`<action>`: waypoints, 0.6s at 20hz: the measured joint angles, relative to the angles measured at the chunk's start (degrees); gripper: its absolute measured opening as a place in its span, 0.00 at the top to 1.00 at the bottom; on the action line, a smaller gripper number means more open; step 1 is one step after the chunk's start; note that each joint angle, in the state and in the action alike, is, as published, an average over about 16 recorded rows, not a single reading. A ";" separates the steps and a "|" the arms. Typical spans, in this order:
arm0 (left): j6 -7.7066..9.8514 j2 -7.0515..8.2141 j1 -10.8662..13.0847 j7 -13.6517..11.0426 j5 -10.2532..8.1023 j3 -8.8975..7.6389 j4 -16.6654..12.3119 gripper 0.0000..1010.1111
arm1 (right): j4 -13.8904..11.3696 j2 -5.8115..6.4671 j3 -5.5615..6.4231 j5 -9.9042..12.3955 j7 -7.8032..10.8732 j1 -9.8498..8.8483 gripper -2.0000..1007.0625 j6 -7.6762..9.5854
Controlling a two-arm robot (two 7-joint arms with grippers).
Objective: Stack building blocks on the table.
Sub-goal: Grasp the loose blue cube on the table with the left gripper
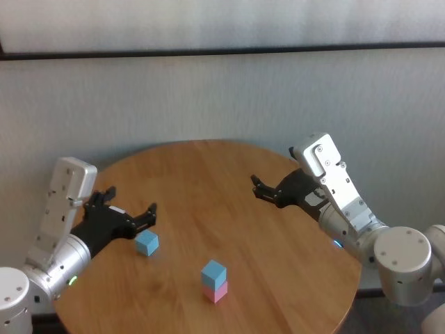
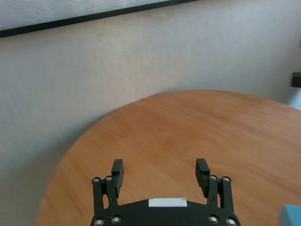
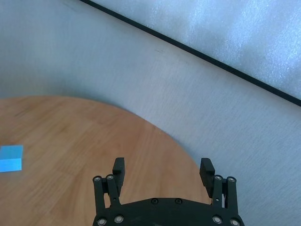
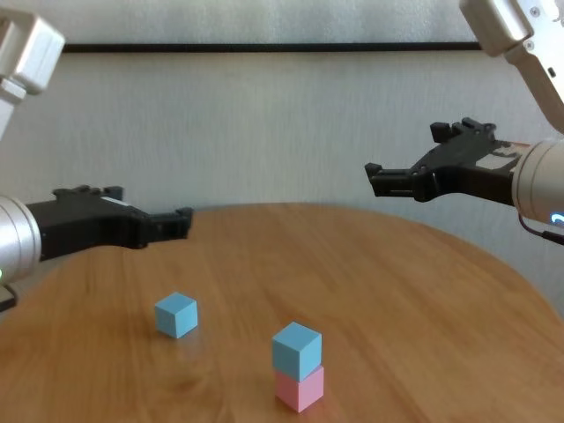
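Nearest the chest camera stood a two-cube stack: a small matte light blue cube (image 4: 296,349) sat squarely on a small matte pale pink cube (image 4: 300,389), toward the near edge of the large round light-brown wood-grain table (image 4: 414,300). This stack lay well below and to the left of the right gripper (image 4: 398,179), which hung above the table's right side with its black fingers (image 3: 118,168) spread wide, holding nothing. A second small matte light blue cube (image 1: 147,243) rested alone on the wood (apart from the stack), just beside and slightly ahead of the left gripper (image 1: 131,207). That gripper was likewise fully parted and empty, apparently hovering well above the table's left portion.
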 joint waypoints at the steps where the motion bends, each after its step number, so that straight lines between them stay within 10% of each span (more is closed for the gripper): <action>1: 0.33 0.03 0.02 -0.37 -0.14 0.06 -0.08 0.01 | 0.11 0.05 0.00 -0.19 -0.10 -0.01 0.00 -0.25; 12: 4.22 -0.10 0.05 -3.14 -0.43 1.16 0.60 0.01 | -0.19 -0.10 -0.11 0.54 0.45 0.03 0.00 0.84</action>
